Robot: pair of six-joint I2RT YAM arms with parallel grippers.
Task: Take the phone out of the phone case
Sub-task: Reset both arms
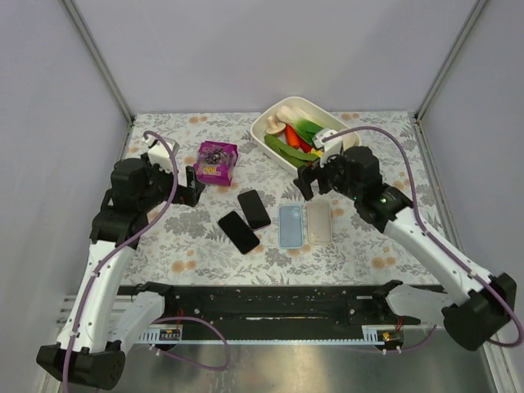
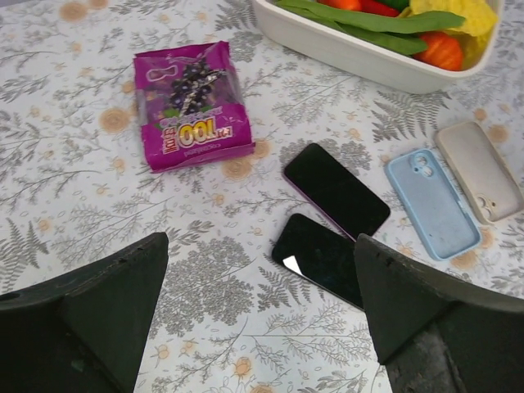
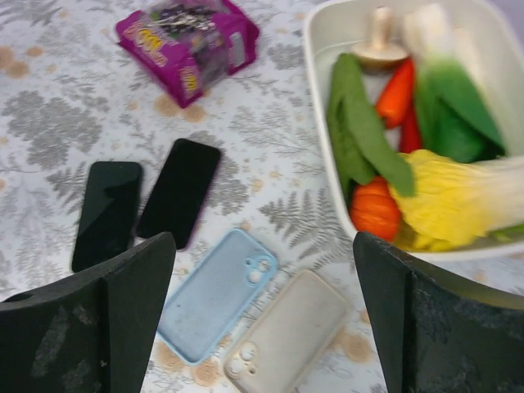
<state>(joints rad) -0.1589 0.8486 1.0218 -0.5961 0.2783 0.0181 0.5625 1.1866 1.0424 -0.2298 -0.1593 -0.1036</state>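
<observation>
Two phones lie bare on the worktop (image 1: 164, 246), and neither is inside a case, so I judge the job as good as done. The purple-edged phone (image 2: 336, 190) sits ahead of my left jaws, in the gap between the two fingers. The second dark phone (image 2: 321, 258) is nearer to me and just beside it, and I cannot tell whether their edges touch. Both are screen up and flat.

The blue case (image 3: 217, 293) lies right under my right jaws, between the fingers, with the beige case (image 3: 286, 332) close alongside it. Both show their camera cut-outs. The blue one has a raised lip and looks hollow. The beige one I read as empty too, though I cannot tell for sure which face is up. From the right jaws the phones are off toward the left finger, apart from the cases.

My left jaws are spread wide and hold nothing, hovering above the worktop. My right jaws are also spread and empty, above the two cases.

What is left, as I judge it, is little or nothing: no phone needs pulling free, and nothing needs to be set down. If a further step is wanted, it would only be drawing both arms back.

The purple snack packet (image 2: 195, 102) lies beyond the left finger of my left jaws. The white tray (image 3: 319, 123) of vegetables lies beyond the right finger of my right jaws. Neither has a part in this.
</observation>
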